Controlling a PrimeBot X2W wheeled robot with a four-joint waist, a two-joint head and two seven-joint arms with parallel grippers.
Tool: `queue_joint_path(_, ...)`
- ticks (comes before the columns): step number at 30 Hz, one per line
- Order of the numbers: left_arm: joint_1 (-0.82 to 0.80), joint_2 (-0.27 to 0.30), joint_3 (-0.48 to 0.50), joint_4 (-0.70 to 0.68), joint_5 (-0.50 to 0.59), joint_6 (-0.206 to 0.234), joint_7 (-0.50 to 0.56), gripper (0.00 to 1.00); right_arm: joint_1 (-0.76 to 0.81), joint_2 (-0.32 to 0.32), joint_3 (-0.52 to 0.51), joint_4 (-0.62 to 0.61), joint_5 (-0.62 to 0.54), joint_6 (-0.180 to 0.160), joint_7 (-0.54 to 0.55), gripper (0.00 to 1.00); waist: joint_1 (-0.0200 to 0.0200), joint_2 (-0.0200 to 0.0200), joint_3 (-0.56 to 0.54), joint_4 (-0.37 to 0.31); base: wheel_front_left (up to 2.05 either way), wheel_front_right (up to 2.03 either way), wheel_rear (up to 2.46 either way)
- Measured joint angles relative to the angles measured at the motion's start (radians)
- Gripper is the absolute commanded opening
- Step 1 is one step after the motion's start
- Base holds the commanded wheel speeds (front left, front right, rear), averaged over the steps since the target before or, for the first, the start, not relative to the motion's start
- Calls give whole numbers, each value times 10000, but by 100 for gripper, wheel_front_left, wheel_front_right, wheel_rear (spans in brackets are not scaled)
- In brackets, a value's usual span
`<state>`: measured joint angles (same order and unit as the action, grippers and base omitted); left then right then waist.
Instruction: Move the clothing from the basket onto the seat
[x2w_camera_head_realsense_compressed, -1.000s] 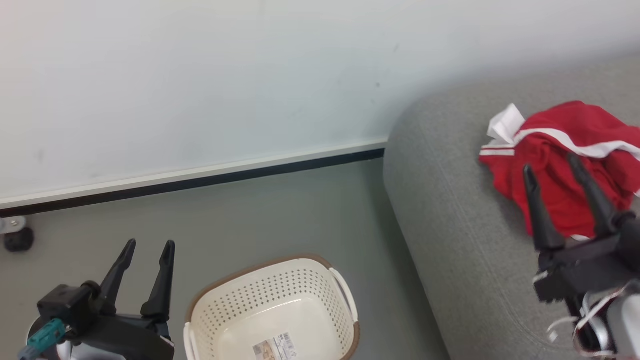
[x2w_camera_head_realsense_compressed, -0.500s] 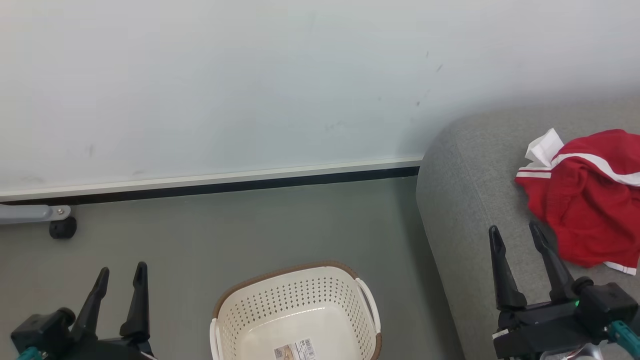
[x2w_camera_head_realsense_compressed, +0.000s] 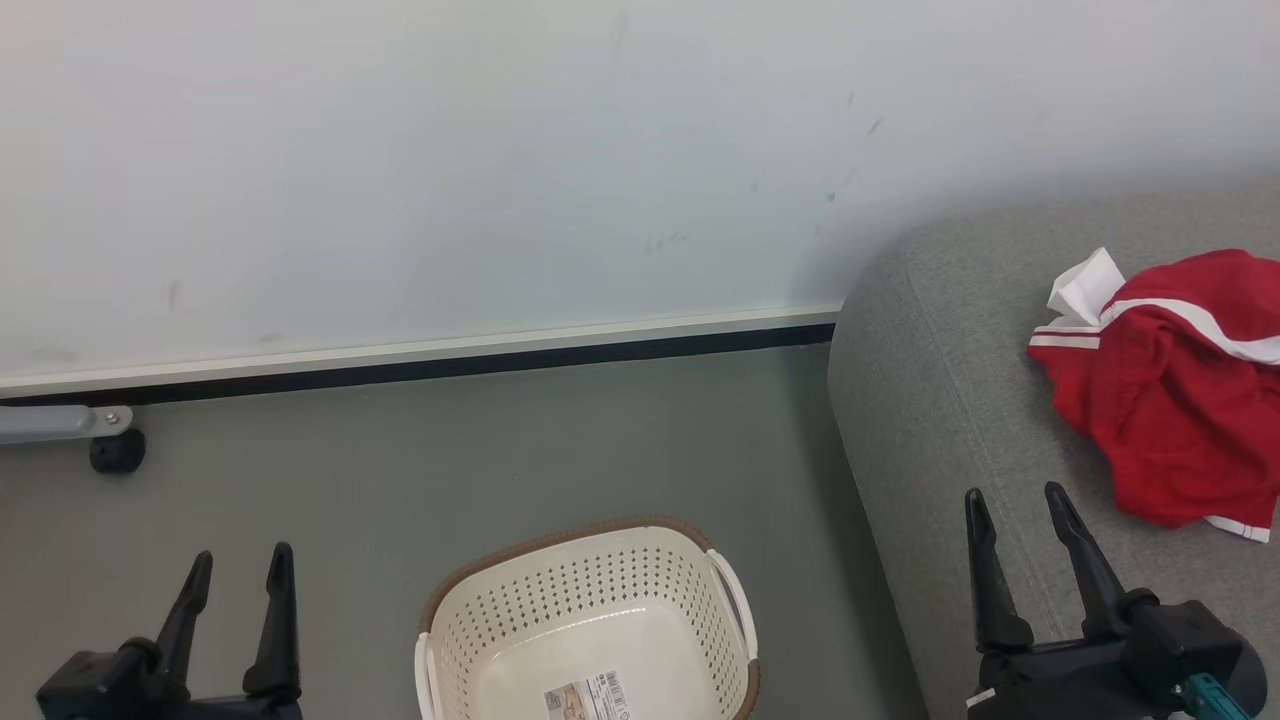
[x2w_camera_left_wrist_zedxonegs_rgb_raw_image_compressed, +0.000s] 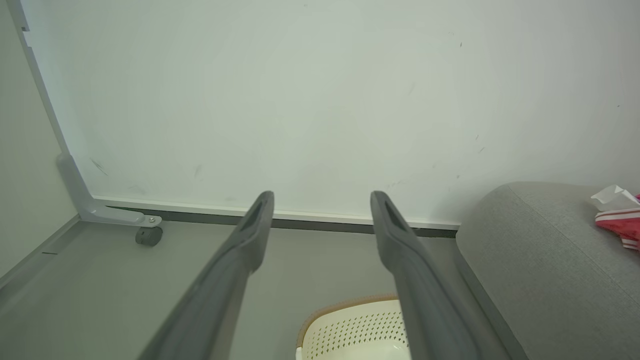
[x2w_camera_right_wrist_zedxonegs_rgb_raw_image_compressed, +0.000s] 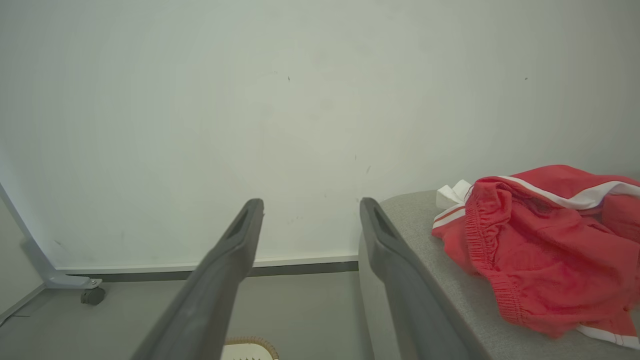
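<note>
Red white-striped fabric clothing lies on the grey woven seat cushion. Cream perforated plastic basket stands on the floor. Both left gripper and right gripper stand spread.

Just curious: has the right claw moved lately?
Yes. The right gripper has drawn back toward the robot; its tips were over the clothing, now clear of it.

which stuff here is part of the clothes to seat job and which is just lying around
Part of the job:
- clothing, red with white trim, lying on the seat
- basket, on the floor, no clothes in the part that shows

Just lying about:
- caster wheel by the wall
- grey frame leg above it
- label inside the basket
</note>
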<state>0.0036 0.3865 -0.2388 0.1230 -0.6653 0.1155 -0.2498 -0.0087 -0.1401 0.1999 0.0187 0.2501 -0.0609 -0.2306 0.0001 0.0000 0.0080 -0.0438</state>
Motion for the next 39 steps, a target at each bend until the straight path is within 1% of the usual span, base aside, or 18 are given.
queue_joint_path(7, 45, -222, 102, -77, 456, 0, 0, 100, -11, -6, 23, 174, -48, -4, -84, 100, 0, 0, 50, -80, 0, 0, 0)
queue_joint_path(17, 59, -510, 316, -299, 688, 2, 0, 100, -138, -15, 23, 286, -107, 8, -102, 100, -1, -1, 84, -146, 0, 0, 0)
queue_joint_path(31, 225, -713, 512, -399, 1051, -33, 0, 100, -224, -15, 4, 481, -117, 82, -178, 100, 0, 0, 75, -124, 0, 0, 0)
queue_joint_path(32, 228, -719, 518, -401, 1053, -111, 0, 0, -225, -13, 6, 491, -117, 82, -178, 0, 0, 0, 72, -126, 0, 0, 0)
queue_joint_path(37, 482, -1053, 362, 59, 1024, -111, 61, 0, 147, 119, 61, 1003, -65, 81, -157, 0, -1, 0, 70, -125, 0, 0, 0)
queue_joint_path(39, 482, -1070, 376, 65, 982, -113, 81, 0, 151, 128, 40, 1020, -19, 81, -155, 0, -1, 0, 70, -123, 0, 0, 0)
